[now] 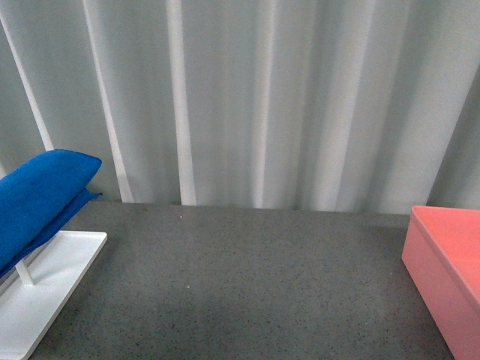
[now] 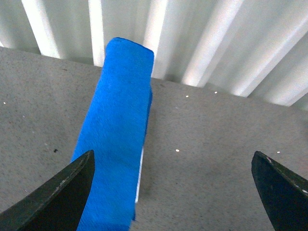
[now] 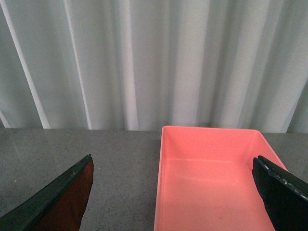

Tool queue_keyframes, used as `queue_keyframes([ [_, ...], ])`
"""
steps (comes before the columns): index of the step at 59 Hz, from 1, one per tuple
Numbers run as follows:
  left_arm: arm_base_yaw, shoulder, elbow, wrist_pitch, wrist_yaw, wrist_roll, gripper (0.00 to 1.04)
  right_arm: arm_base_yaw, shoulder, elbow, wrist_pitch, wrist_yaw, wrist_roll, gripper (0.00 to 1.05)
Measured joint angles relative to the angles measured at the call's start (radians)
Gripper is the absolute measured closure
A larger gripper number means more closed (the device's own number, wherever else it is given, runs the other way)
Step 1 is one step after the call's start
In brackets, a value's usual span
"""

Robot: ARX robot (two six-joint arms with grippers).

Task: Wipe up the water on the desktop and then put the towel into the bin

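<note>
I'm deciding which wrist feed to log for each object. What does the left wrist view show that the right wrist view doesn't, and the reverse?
Only the left wrist view shows the blue towel and the left gripper, open and holding nothing. Only the right wrist view shows the pink bin, which looks empty, and the right gripper, also open. Both show the grey speckled desktop and the pale pleated curtain behind it.

A: What carries everything here?
B: A dark grey speckled desktop (image 1: pixel 247 285).
A: And what rests directly on it?
B: A white rack base (image 1: pixel 45 292) at the left edge, a salmon-pink bin (image 1: pixel 442 277) at the right edge, well apart.
</note>
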Motion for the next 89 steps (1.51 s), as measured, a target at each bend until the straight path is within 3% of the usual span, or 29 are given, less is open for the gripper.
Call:
queue_keyframes([
  [17, 0.041, 0.633, 0.503, -0.085, -0.087, 0.299, 0.07, 0.000, 0.000, 0.000, 0.000, 0.000, 0.000, 0.07],
  [31, 0.044, 0.871, 0.679, -0.087, -0.068, 0.423, 0.07, 0.000, 0.000, 0.000, 0.000, 0.000, 0.000, 0.07],
  [42, 0.032, 0.989, 0.748, -0.117, -0.047, 0.418, 0.07, 0.000, 0.000, 0.000, 0.000, 0.000, 0.000, 0.07],
  [89, -0.030, 1.126, 0.742, 0.020, -0.212, 0.347, 0.07, 0.000, 0.000, 0.000, 0.000, 0.000, 0.000, 0.07],
])
